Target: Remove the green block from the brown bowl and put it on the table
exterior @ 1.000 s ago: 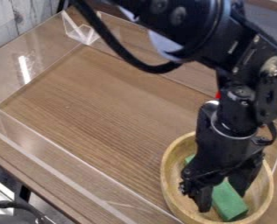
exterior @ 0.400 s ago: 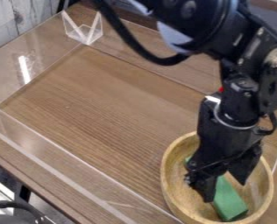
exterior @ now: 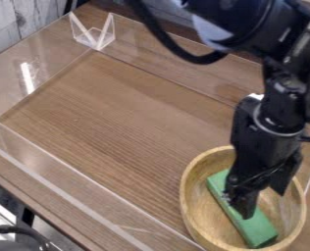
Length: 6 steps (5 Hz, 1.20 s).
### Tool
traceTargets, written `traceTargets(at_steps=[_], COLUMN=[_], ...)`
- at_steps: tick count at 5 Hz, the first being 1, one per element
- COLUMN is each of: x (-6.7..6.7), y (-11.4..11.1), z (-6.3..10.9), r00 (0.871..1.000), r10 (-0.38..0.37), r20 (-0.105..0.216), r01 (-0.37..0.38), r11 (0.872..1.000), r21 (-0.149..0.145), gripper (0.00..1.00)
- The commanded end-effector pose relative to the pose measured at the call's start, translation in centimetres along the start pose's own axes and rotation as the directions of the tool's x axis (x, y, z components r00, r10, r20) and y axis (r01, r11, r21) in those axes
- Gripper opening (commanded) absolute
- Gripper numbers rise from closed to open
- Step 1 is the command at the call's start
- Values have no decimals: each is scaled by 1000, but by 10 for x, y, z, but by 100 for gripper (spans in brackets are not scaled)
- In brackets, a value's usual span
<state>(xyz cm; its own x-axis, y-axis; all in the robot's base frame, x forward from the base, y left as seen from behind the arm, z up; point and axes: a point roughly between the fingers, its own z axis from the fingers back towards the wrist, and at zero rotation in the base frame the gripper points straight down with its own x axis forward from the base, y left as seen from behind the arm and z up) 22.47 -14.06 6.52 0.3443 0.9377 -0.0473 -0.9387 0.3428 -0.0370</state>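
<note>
Lying flat in brown bowl (exterior: 197,179): long matte green block (exterior: 244,217); fingers (exterior: 249,195) released, spread above it.

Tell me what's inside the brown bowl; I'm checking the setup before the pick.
The green block lies in the brown bowl, running toward its near rim. The open gripper hangs over the block's middle, covering part of it and some of the bowl floor behind; anything there is hidden.

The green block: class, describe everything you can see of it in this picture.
The green block is a long flat bar, plain matte green, plastic or painted wood by its look. It lies inside the brown bowl, running diagonally from upper left to lower right. The gripper stands over its middle with dark fingers open, hiding part of it. Whether they touch it cannot be told.
</note>
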Motion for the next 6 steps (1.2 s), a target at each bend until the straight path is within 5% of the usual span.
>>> traceTargets(at_steps=[1, 3, 4, 5, 6], x=[-11, 14, 24, 26, 26], y=[-9, 3, 8, 11, 12], z=[14, 13, 10, 3, -10], r00=[1000, 991, 975, 969, 980], r10=[-5, -133, -222, -247, -198], r20=[2, 4, -2, -13, -13], r01=[5, 133, 222, 247, 198], r11=[999, 991, 975, 969, 980], r21=[-36, -29, -30, -22, -17], gripper=[100, 100, 100, 100, 100])
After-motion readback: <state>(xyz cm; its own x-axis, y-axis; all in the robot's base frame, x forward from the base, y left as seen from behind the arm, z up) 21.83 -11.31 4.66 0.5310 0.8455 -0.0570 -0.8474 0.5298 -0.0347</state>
